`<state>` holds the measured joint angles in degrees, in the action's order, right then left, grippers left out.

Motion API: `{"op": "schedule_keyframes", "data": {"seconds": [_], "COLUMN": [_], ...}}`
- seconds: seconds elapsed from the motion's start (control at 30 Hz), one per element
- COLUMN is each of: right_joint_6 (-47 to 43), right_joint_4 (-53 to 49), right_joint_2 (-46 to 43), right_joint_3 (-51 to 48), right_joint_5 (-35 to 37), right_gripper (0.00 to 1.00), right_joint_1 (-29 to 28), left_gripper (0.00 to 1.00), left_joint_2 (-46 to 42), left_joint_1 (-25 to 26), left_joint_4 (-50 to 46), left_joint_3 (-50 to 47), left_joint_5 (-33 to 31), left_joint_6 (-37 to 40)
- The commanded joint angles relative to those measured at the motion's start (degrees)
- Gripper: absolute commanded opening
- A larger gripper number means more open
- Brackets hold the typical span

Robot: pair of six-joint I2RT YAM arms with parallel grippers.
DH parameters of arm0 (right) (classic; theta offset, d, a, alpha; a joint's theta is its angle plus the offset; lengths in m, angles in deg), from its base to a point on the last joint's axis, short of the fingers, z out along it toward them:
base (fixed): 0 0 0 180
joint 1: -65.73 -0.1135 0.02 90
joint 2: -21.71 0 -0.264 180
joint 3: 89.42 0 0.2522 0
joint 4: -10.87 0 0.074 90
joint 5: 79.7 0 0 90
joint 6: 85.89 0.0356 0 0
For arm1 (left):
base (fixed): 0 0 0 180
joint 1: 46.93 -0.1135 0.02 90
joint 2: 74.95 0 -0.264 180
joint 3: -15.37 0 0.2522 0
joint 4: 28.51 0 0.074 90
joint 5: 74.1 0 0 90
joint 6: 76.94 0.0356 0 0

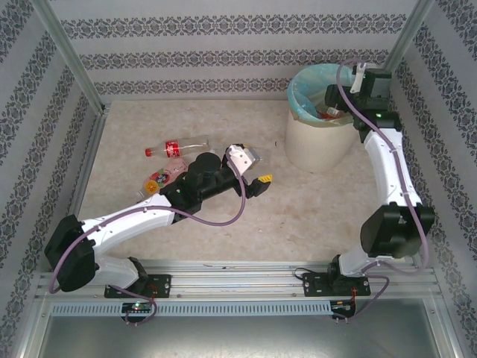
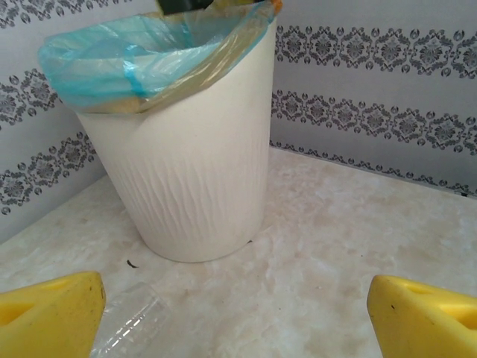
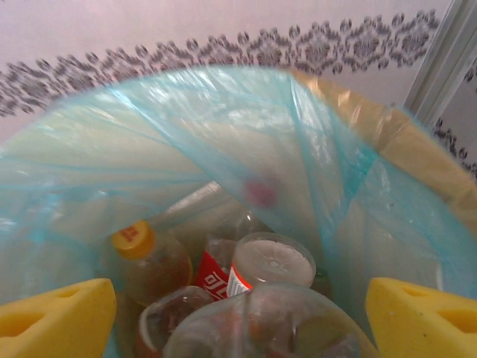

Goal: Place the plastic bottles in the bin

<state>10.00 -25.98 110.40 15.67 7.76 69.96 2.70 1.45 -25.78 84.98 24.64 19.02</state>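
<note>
Marbled table (image 1: 298, 216), patterned walls (image 1: 223, 60). Several bottles (image 3: 216, 280) are gathered in the bin (image 1: 317, 145); at least two are left on the table. Left gripper (image 1: 255, 168), over the table, and right gripper (image 3: 238, 317), over the bin, are spread open, empty.

Left arm (image 1: 149, 212): stretched high, forward. Left end effector (image 2: 235, 313): jaws wide apart, empty. Right arm (image 1: 387, 164): elbow bent, reaching far right. Right end effector (image 3: 238, 313): tipped downward, jaws wide apart.
</note>
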Motion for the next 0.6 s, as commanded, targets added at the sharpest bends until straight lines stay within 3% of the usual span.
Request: {"op": "schedule_keyframes", "data": {"seconds": [0.0,0.27,0.57], "right_joint_6": [0.4,-1.5,0.5], "right_joint_4": [-0.4,0.0,-1.4], "right_joint_2": [-4.9,-2.3,-1.8], "right_joint_3": [3.2,0.1,1.4], "right_joint_5": [-1.5,1.4,-1.6], "right_gripper": [0.87,0.6,0.53], "right_joint_1": [-1.1,-1.3,-1.0], "left_gripper": [0.92,0.92,0.92], "left_joint_2": [0.2,0.4,0.6], "left_joint_1": [0.1,0.0,0.0], "left_joint_4": [-0.2,0.4,0.8], "left_joint_3": [1.8,1.2,0.9], "left_joint_5": [-0.8,-0.7,-0.5], "left_joint_6": [0.8,-0.3,-0.7]}}
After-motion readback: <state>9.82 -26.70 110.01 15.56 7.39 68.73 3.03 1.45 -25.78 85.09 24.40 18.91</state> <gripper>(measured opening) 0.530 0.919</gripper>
